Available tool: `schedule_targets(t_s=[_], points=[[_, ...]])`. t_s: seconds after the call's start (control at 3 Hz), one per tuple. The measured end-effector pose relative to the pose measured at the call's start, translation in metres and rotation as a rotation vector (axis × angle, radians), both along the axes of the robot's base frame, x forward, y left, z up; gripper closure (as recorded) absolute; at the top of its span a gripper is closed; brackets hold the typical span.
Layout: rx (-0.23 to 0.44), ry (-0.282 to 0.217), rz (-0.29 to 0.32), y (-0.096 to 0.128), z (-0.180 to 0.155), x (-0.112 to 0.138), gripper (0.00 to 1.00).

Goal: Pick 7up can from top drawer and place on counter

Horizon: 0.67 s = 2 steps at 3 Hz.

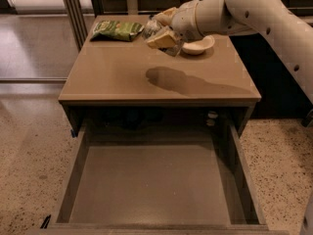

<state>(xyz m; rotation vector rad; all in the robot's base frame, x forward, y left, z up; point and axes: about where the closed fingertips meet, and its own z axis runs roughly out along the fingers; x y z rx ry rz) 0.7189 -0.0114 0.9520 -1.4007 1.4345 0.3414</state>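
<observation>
An office-like break area is suggested.
Speckled terrazzo floor (279, 155) is seen around the cabinet, and the gripper (164, 33) is held over the counter (122, 77) at its far side; a snack bag (117, 29) and a bowl (199, 46) are laid just beside it.

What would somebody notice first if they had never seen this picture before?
The big white robot arm reaches in from the upper right, and its gripper hovers above the back of the counter, casting a dark shadow on the middle of it. Below, the top drawer is pulled wide open toward the front. A green snack bag lies at the counter's back left, and a small white bowl sits right of the gripper.
</observation>
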Motion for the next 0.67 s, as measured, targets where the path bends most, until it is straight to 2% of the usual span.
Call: schedule_targets(t_s=[0.33, 0.67], points=[[0.000, 0.000, 0.000, 0.0001, -0.0001, 0.0000, 0.00], [0.000, 0.000, 0.000, 0.0001, -0.0001, 0.0000, 0.00]])
